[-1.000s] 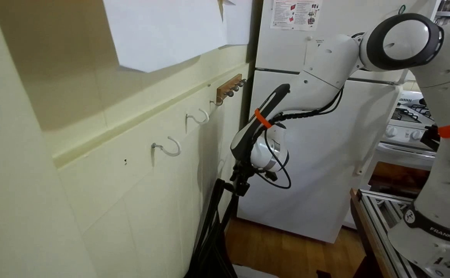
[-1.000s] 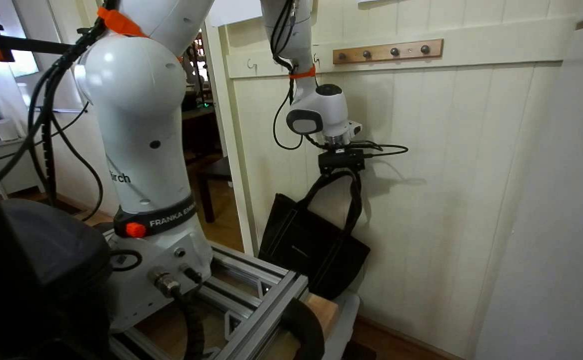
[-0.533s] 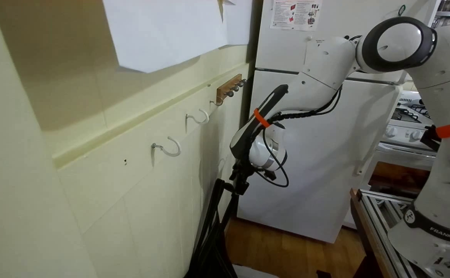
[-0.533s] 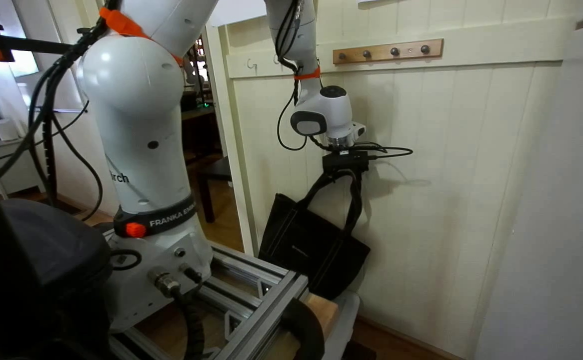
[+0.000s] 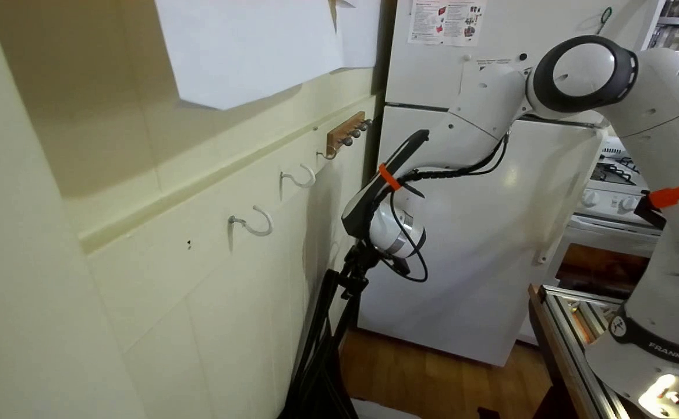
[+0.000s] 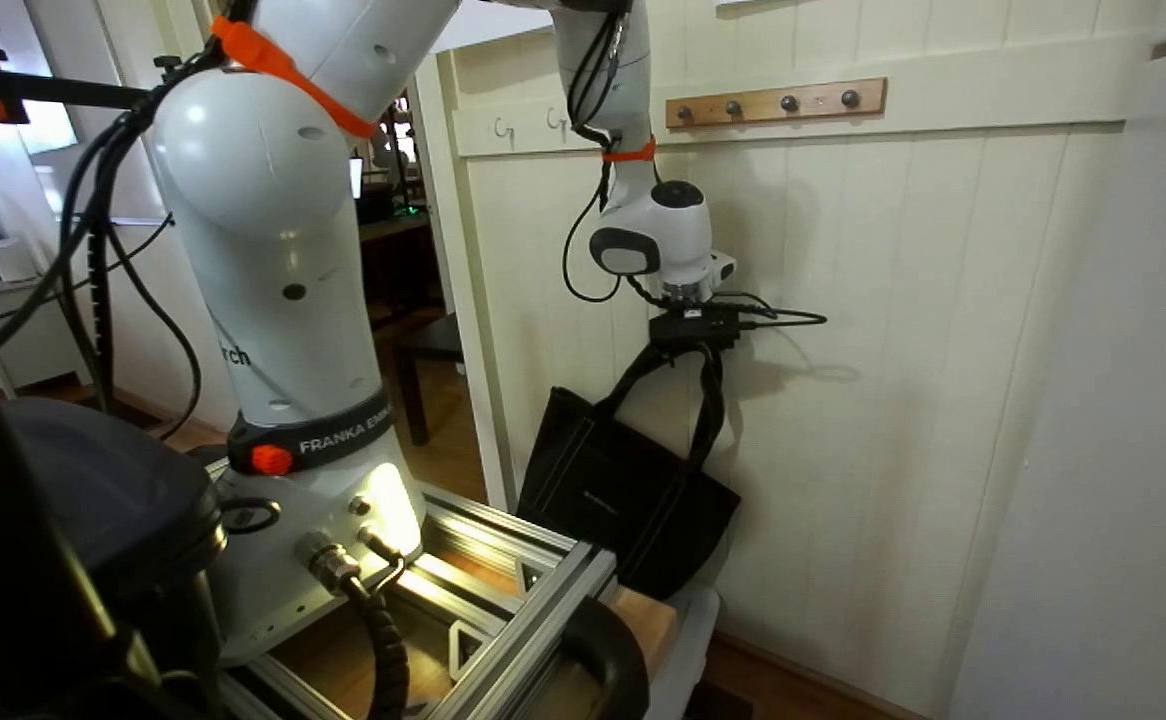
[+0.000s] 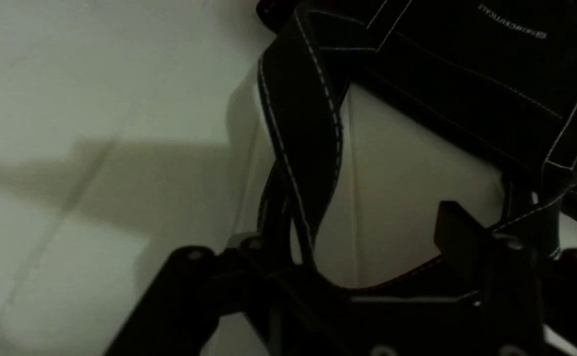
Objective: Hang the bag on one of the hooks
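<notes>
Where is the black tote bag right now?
In an exterior view, the bag is slightly right of centre, tilted, in front of the cream wall and partly behind the metal frame; its straps reach up to the jaws.

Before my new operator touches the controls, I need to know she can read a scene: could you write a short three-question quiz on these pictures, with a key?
1. How many dark round knobs stick out from the long brown wooden board on the cream wall?
2. In the wrist view, the black two-fingered gripper is: A, fully closed; B, spread apart; C, outside the picture.
3. True or false: the black fabric tote bag is lower down than the wooden board.

Key: 1, four; 2, B; 3, true.
</notes>
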